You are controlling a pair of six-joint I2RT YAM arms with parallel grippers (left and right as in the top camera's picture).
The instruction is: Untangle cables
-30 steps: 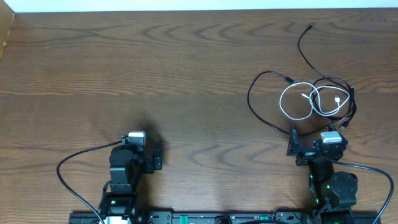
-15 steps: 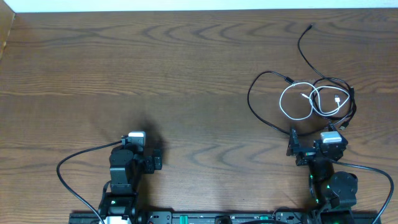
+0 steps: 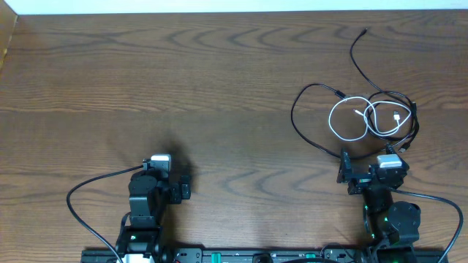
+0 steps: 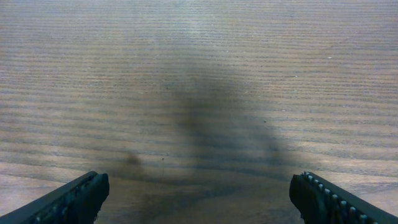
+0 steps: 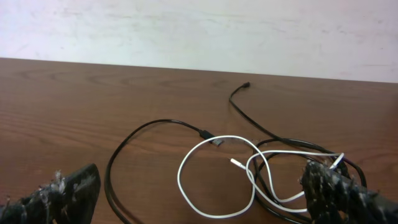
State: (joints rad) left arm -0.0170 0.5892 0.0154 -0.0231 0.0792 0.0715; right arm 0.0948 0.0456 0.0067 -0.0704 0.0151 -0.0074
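Right pincer: the right pincer is wide open and holds nothing.
Left pincer: the left pincer is wide open too, with only bare table under it.
Where the cables are: the black cable and the white cable lie on the table's right side, looped over each other.
Which way from the pincer: the tangle sits just in front of the right pincer and reaches to both sides of it.
How it lies: the bundle spreads from side to side. The big black loop sticks out to the left, the white ring is in the middle, and one black tail runs away toward the far edge.
Nearer arm: the right arm is right beside the cables. The left arm is well apart from them.
What the next move needs: I think the right pincer only has to go forward and down, and the open black loop on the left looks like the easiest part to pick.
Hard to see: in the right wrist view, the right finger covers the far right part of the tangle.
Also hard to see: I cannot tell which cable goes over which where they bunch up. From above I cannot tell if the nearest black loop touches the pincer.
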